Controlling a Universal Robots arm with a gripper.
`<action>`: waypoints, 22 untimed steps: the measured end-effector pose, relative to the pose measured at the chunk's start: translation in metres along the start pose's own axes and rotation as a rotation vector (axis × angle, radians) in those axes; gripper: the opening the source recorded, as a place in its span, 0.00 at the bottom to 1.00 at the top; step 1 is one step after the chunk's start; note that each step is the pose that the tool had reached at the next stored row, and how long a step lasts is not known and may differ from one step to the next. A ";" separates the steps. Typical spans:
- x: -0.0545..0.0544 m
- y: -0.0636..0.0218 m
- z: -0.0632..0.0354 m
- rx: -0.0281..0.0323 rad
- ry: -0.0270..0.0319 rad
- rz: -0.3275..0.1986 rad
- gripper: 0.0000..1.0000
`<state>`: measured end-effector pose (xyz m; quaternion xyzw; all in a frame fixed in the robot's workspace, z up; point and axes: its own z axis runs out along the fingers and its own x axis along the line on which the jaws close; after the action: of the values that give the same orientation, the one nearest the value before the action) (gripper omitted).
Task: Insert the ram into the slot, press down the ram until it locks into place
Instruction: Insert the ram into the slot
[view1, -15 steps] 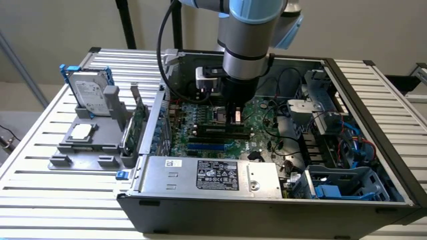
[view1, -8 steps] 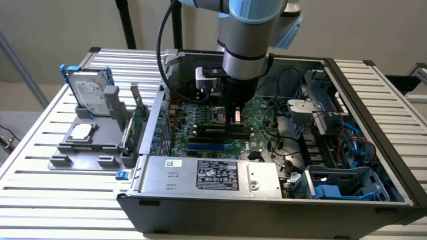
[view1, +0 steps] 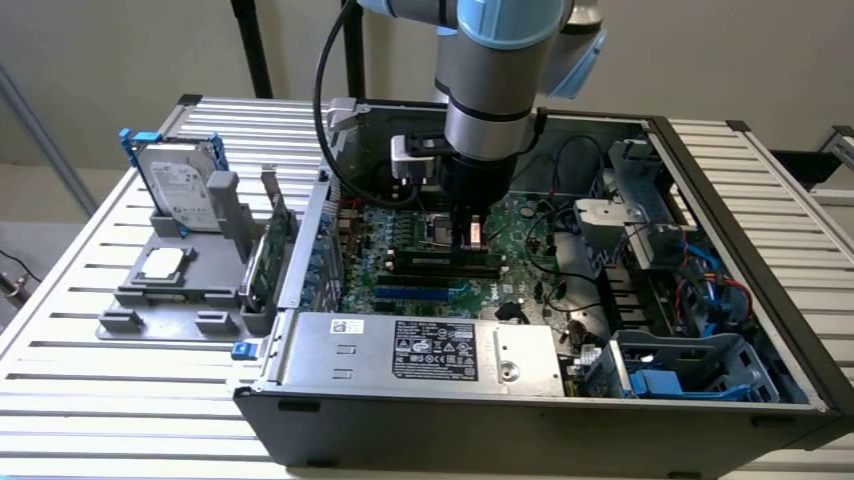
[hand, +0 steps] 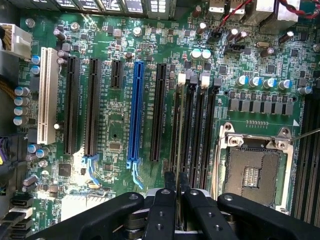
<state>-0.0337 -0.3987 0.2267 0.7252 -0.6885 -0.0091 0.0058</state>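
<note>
So the gripper (hand: 176, 183) has its jaws pinched nearly shut on the ram (hand: 178, 135), which stands edge-up in the memory slot (hand: 181, 90) farthest from the CPU socket (hand: 254, 172) on the motherboard (hand: 115, 130), and I'd guess it's lined up but not latched yet.

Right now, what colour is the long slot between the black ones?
The long slot is blue; clearest in wrist view.
</note>
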 end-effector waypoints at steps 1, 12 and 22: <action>0.000 0.0000 0.0001 0.0004 0.0001 0.000 0.13; 0.000 0.0012 0.0007 0.0013 0.0002 0.002 0.13; 0.000 0.0012 0.0008 0.0013 0.0023 0.014 0.13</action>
<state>-0.0349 -0.3988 0.2259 0.7204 -0.6935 -0.0078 0.0062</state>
